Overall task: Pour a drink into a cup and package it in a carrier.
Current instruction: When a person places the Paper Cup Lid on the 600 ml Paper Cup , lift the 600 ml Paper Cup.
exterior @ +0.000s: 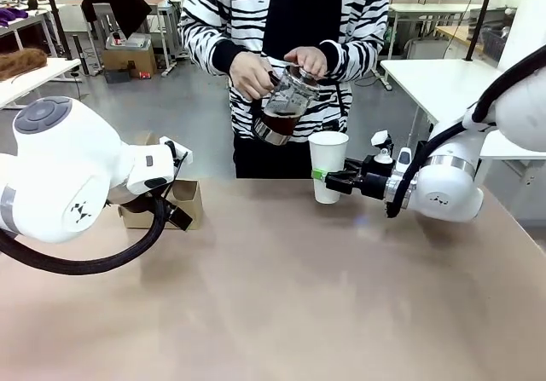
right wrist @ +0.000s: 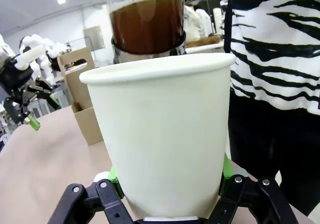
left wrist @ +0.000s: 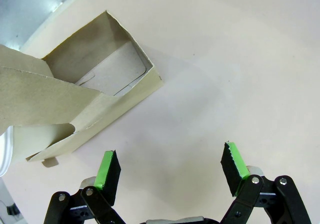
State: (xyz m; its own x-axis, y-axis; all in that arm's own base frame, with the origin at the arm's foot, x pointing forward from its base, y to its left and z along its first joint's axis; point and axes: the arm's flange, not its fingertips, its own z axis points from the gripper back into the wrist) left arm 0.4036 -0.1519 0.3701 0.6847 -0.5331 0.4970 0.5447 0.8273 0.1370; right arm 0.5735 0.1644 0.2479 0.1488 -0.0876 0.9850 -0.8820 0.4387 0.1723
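Two grippers for you to check: your right gripper (exterior: 322,175) is clamped on the lower part of the tall white cup (exterior: 328,147), which stands upright on the brown table (exterior: 281,296) in front of the person. Your left gripper (left wrist: 170,166) hangs with its jaws spread wide and empty over bare tabletop just beside the cardboard carrier (left wrist: 90,108). You can see the person's two hands (exterior: 249,74) holding a glass pitcher (exterior: 290,91) tilted just above the cup's rim, with the dark brown drink (exterior: 277,124) pooled in its lower part.
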